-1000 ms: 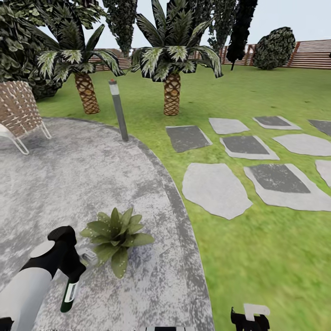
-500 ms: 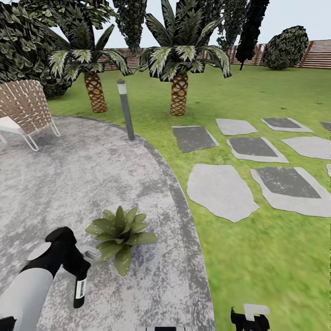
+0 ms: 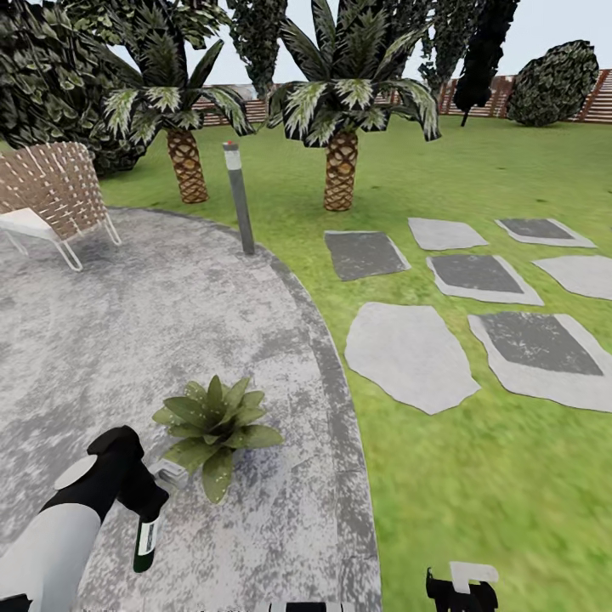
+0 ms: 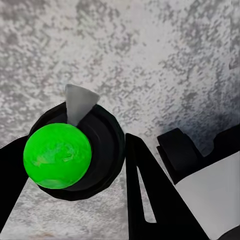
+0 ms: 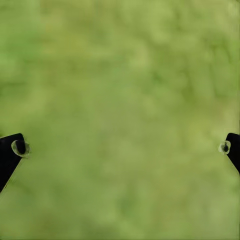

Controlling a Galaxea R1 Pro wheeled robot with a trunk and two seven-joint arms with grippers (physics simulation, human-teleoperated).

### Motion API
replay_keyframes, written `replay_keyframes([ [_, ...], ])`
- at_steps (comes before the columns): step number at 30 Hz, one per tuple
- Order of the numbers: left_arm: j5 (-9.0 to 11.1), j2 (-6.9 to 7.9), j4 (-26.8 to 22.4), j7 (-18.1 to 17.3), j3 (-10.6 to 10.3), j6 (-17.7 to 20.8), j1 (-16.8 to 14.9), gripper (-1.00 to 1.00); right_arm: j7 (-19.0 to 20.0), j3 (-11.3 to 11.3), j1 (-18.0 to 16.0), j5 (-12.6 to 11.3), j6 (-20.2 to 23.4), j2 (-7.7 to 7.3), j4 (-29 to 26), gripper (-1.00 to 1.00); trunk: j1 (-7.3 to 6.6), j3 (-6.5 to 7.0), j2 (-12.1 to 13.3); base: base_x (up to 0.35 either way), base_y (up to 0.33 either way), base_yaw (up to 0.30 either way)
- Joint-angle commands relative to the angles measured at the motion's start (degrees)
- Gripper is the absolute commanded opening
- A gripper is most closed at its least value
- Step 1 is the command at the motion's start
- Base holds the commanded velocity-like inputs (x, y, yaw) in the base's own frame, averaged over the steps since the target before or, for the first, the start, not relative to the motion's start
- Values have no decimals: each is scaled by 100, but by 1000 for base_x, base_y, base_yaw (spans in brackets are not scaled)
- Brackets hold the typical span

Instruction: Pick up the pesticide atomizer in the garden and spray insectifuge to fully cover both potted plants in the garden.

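Note:
One potted plant (image 3: 217,421), a low rosette of broad green leaves, stands on the grey paved patio (image 3: 127,340) of the garden. I see small pale specks of insectifuge on several of its leaves. My left gripper (image 3: 146,503) is shut on the pesticide atomizer (image 3: 146,540), a dark green bottle hanging down just left of the plant, its pale nozzle (image 3: 170,473) toward the leaves. In the left wrist view my left gripper (image 4: 72,170) clamps the atomizer (image 4: 105,135) between black fingers (image 4: 142,190). My right gripper (image 3: 463,591) is low over the lawn; in its wrist view the right gripper (image 5: 122,147) is open over grass.
A grey bollard lamp (image 3: 239,198) stands at the patio's edge and a wicker chair (image 3: 51,195) at the far left. Two palms (image 3: 340,110) and a slat fence (image 3: 501,93) lie beyond. Flat stepping stones (image 3: 408,353) cross the lawn on the right.
The whole picture has shifted, so the camera has moved. The held bottle now hangs more upright and slightly nearer the plant. The right gripper keeps its place.

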Motion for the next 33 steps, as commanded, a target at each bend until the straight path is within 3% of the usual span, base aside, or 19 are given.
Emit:
replay_keyframes([
  [1,-52,-10,-9,-53,12,51,-4,-100,-23,-31,-3,59,-12,0,5,100,-1,-12,-2,50,-1,182],
  [13,-52,-14,-9,-46,32,59,-4,-100,-23,-31,-3,62,-12,-15,8,100,-1,-32,-2,257,45,44],
  [24,-52,-14,-9,-43,31,60,-4,-100,-23,-31,-3,60,-12,-8,5,100,-1,-32,-2,3,-2,170],
  [33,-58,-23,-9,-34,10,60,-4,-100,-23,-31,-3,60,-12,-8,5,100,-1,-32,-2,-189,-215,276],
])
